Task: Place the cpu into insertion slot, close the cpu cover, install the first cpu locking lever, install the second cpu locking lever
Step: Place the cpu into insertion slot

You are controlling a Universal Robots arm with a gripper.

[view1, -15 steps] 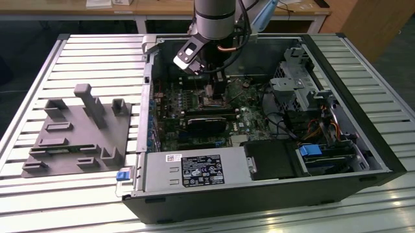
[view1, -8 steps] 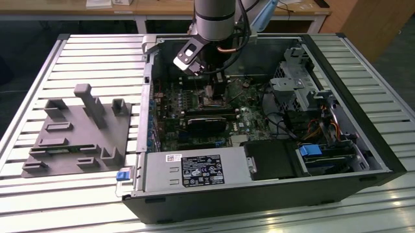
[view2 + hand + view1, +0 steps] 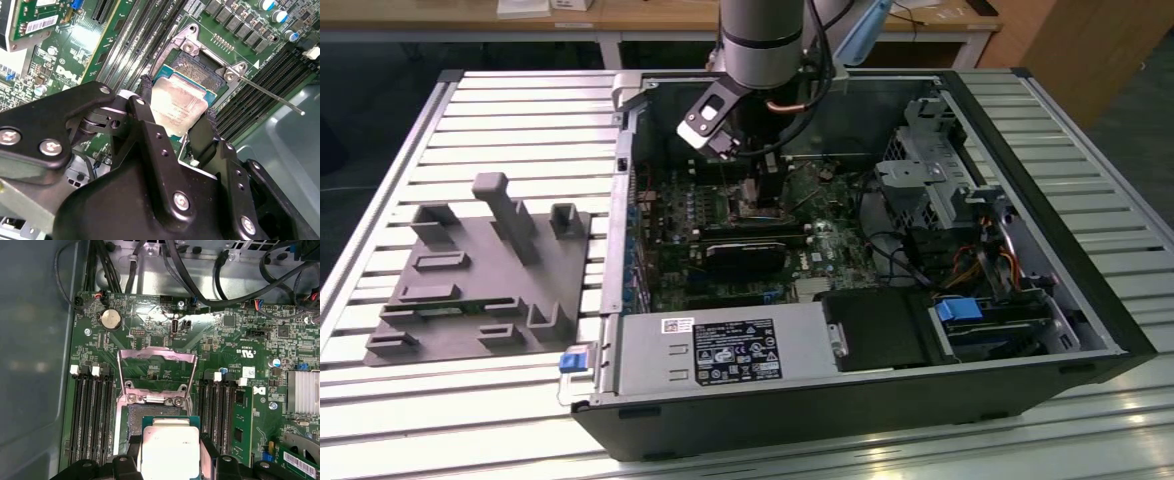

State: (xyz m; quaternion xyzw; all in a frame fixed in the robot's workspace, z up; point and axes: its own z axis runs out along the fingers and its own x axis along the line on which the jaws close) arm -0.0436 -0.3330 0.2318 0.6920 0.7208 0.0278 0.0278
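Observation:
My gripper (image 3: 177, 102) is shut on the cpu (image 3: 180, 107), a flat square chip with a dull silver top and a green rim. One black finger (image 3: 144, 92) presses each of two opposite edges. The cpu (image 3: 170, 445) hangs low over the near part of the insertion slot (image 3: 142, 415), whose dark square centre (image 3: 200, 67) still shows beyond it. Whether chip and slot touch I cannot tell. The cpu cover (image 3: 155, 354), a silvery frame with a window, stands swung open behind the slot. A thin locking lever (image 3: 272, 96) sticks out sideways. In the exterior view the gripper (image 3: 754, 190) reaches down into the open computer case.
Long black memory slots (image 3: 90, 410) flank the socket on both sides. Black cables (image 3: 200, 285) run along the case wall. The case (image 3: 881, 400) lies open on a slatted table, with the power supply (image 3: 707, 350) at its front. A grey fixture (image 3: 480, 270) sits on the exterior view's left.

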